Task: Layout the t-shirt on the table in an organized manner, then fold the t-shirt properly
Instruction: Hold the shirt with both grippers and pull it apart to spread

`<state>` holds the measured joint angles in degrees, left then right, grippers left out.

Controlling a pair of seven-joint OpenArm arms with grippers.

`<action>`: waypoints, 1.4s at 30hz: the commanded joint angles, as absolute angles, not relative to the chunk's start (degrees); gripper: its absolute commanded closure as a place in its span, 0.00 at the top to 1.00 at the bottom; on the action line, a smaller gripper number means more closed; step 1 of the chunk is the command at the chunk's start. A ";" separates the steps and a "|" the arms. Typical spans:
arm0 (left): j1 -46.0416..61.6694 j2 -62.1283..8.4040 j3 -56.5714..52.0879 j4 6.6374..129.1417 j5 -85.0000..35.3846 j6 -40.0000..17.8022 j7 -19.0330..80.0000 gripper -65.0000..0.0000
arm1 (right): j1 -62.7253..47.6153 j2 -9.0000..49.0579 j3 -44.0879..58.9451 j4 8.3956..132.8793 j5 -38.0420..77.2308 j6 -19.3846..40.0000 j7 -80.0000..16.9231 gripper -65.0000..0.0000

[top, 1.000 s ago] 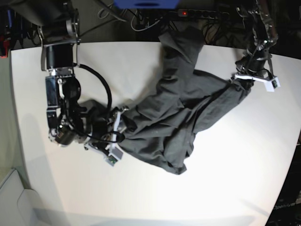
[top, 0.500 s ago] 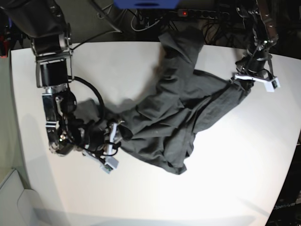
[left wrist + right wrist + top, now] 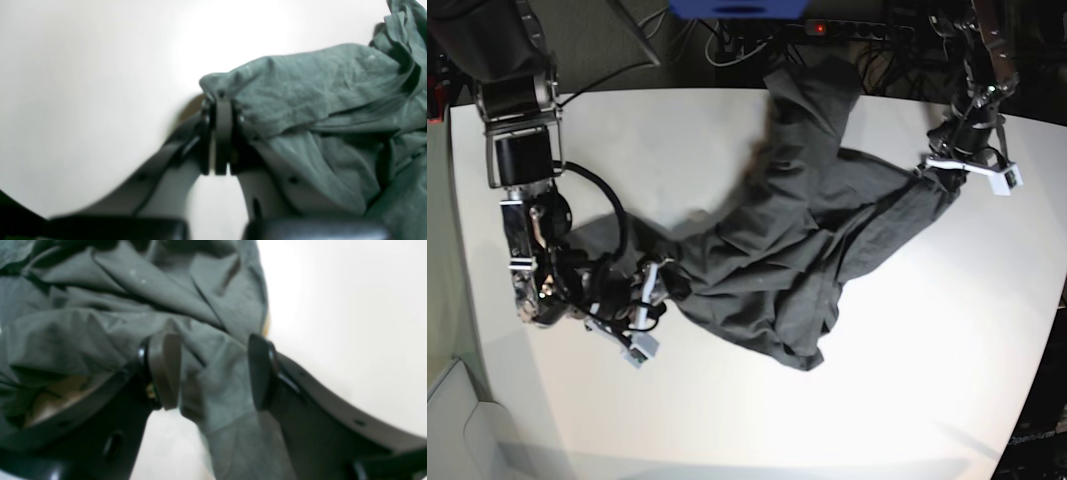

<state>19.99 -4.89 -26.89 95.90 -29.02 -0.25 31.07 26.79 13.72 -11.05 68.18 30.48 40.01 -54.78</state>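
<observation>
The dark grey t-shirt [image 3: 797, 240] lies crumpled across the middle of the white table [image 3: 907, 380], and one part of it reaches over the far edge. At the shirt's right end, my left gripper [image 3: 947, 170] is shut on the hem. The left wrist view shows its fingers pressed together, so the left gripper [image 3: 221, 100] pinches the t-shirt [image 3: 317, 86] at its edge. Over the shirt's left end, my right gripper [image 3: 649, 305] stands open. In the right wrist view a fold of the t-shirt [image 3: 100, 326] runs between the spread fingers of the right gripper [image 3: 213, 370].
Behind the table's far edge are a power strip [image 3: 827, 28] with a red light, cables and a blue object [image 3: 737, 8]. Bare white table [image 3: 83, 83] lies to the right of the left gripper, and more bare table [image 3: 350, 306] to the left of the right gripper.
My right arm has slid toward the table's left edge and slightly nearer, its jaws staying spread over the shirt's left end. The left arm and its grip have not moved.
</observation>
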 commanded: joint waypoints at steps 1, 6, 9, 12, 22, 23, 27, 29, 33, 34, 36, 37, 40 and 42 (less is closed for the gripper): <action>19.82 -5.23 -26.95 97.10 -29.41 -0.75 29.76 0.00 | 28.53 14.20 -11.03 69.05 31.60 40.00 -53.58 0.52; 19.82 -5.14 -26.86 97.19 -29.41 -0.75 29.76 0.00 | 27.82 14.11 -11.03 67.74 31.60 40.00 -53.49 0.51; 19.82 -5.14 -26.86 97.19 -29.41 -0.75 29.76 0.00 | 27.56 14.11 -11.03 64.31 31.60 40.00 -51.82 0.51; 19.82 -5.14 -26.95 97.19 -29.41 -0.75 29.76 0.00 | 27.56 14.20 -11.12 60.88 31.69 40.00 -49.80 0.51; 19.82 -5.14 -26.86 97.10 -29.41 -0.75 29.76 0.00 | 27.47 16.31 -10.77 60.18 31.69 40.00 -50.15 0.00; 19.82 -5.14 -26.86 97.01 -29.41 -0.75 29.76 0.00 | 27.47 16.75 -10.77 60.18 31.69 40.00 -50.15 0.00; 19.82 -5.14 -27.03 96.84 -29.41 -0.75 29.76 0.00 | 27.47 18.68 -10.59 60.18 31.96 40.00 -50.07 0.01; 19.82 -5.14 -27.03 96.84 -29.41 -0.75 29.76 0.00 | 27.47 19.74 -9.63 60.18 32.04 40.00 -50.07 0.00; 19.82 -5.14 -26.86 96.84 -29.41 -0.75 29.76 0.00 | 27.82 20.18 -3.12 60.18 32.13 40.00 -50.24 0.00; 19.82 -5.14 -26.86 96.84 -29.41 -0.75 29.76 0.00 | 27.91 20.18 -1.71 60.18 32.13 40.00 -50.24 0.00; 19.82 -5.14 -26.86 96.84 -29.41 -0.75 29.76 0.00 | 29.14 20.09 0.57 60.26 32.13 40.00 -51.30 0.00; 19.91 -5.14 -26.77 96.84 -29.41 -0.75 29.76 0.00 | 29.93 19.91 1.36 60.26 32.13 40.00 -51.82 0.00; 20.88 -5.14 -27.03 97.45 -29.41 -0.75 29.76 0.00 | 31.69 19.74 3.82 60.26 32.13 40.00 -52.97 0.00; 21.05 -5.14 -27.12 97.63 -29.49 -0.75 29.76 0.00 | 33.10 19.74 5.58 60.18 32.13 40.00 -53.85 0.00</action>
